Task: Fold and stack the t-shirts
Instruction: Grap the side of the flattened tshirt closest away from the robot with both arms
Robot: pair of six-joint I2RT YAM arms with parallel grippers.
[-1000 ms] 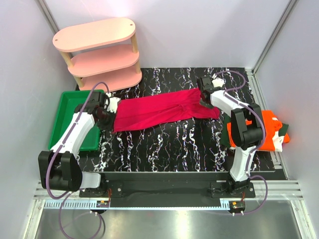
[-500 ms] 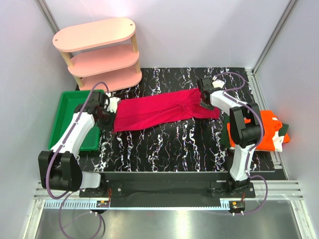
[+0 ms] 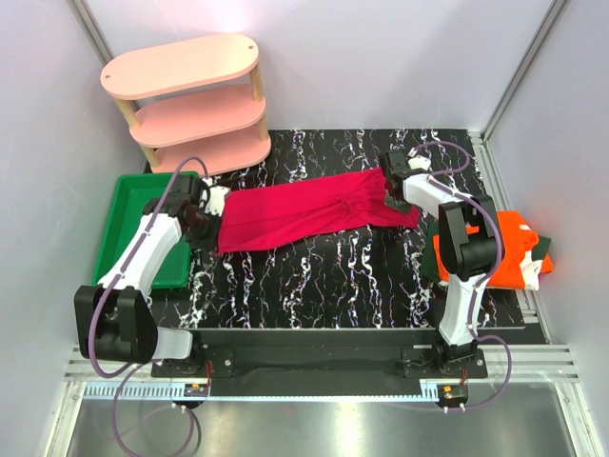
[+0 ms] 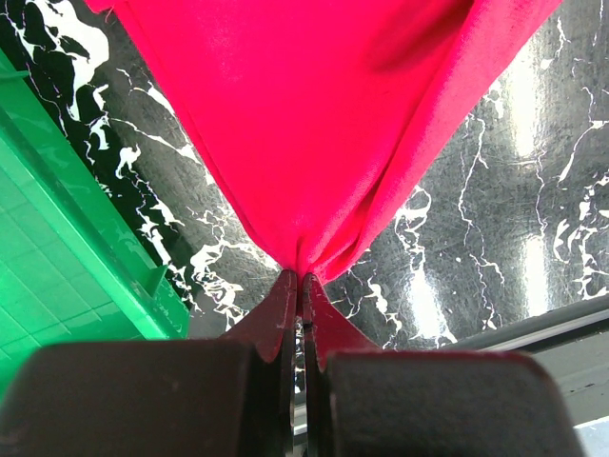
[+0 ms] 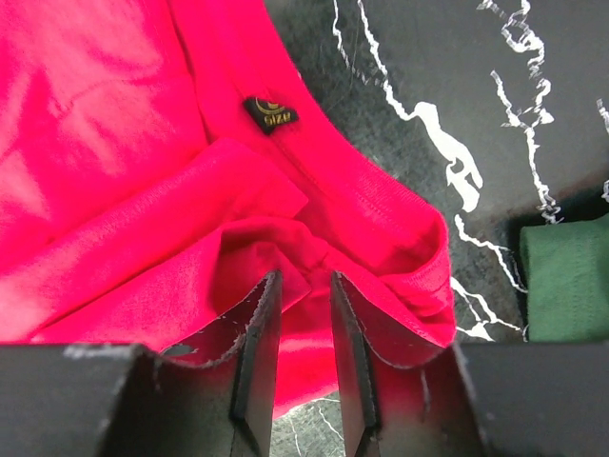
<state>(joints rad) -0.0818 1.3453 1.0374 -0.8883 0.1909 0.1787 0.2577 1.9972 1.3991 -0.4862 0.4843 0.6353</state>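
- Crimson t-shirt (image 3: 314,211) lies stretched across the marbled table (image 3: 324,276), long axis left-right, slightly rising rightward
- Soft, light, limp cloth; likely best taken by bunched edges or corners
- Left gripper (image 4: 303,286) is clenched on its left end
- Right gripper (image 5: 303,328) straddles a fold, jaws part-closed; whether it grips cannot be told

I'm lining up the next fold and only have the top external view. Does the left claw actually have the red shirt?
Observer: Yes. The left claw is shut, pinching a bunched tip of the red shirt.
Operator: And the right claw?
Observer: The right claw stands slightly parted over a fold near the collar; a grip isn't clear.
Operator: Anything beside it?
Observer: A dark green shirt lies just right of it.
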